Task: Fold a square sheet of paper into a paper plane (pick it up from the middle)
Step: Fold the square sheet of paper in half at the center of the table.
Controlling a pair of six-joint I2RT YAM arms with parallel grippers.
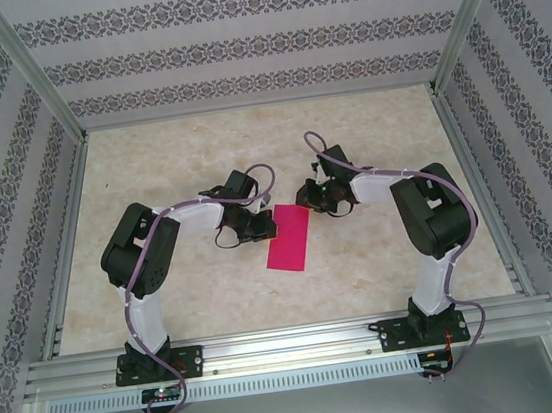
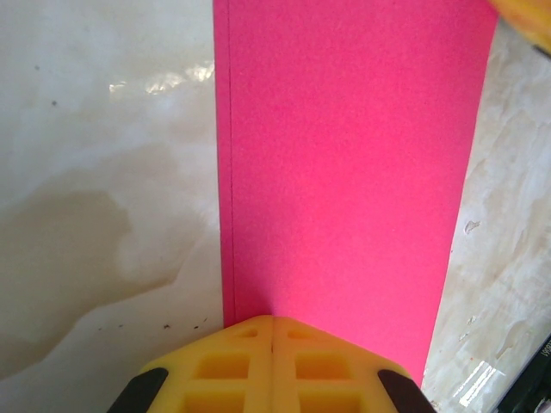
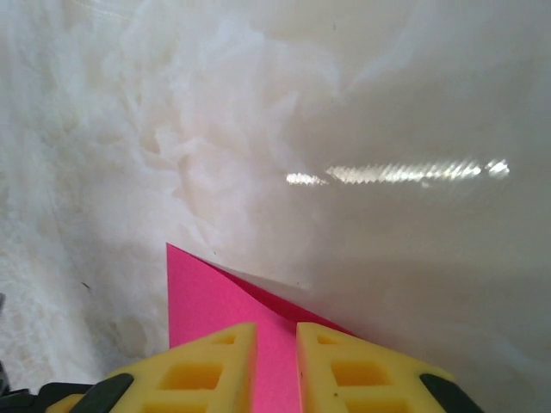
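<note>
Top cam: high, rear, facing down at table (image 1: 169, 159). Wrist cams: low, close-up, fwd-facing; all share pink paper (image 1: 288, 237).

Table (image 1: 150, 162): the strip along the back wall in the top view is bare from left wall to right wall, with open passage.

Centre is crowded. The left claw (image 1: 255, 227), jaws pressed together, and the right claw (image 1: 308, 201), jaws a slit apart, sit at the upper end of the pink sheet of paper (image 1: 288, 240), with a narrow gap between them.

The left arm (image 1: 140, 248) and right arm (image 1: 428, 213) block mid-left and mid-right.

A bare strip runs from the paper's lower end to the rail (image 1: 293, 343).

Patterned walls (image 1: 237, 50) close three sides.

Right wrist view: the table is bare across the upper frame.
</note>
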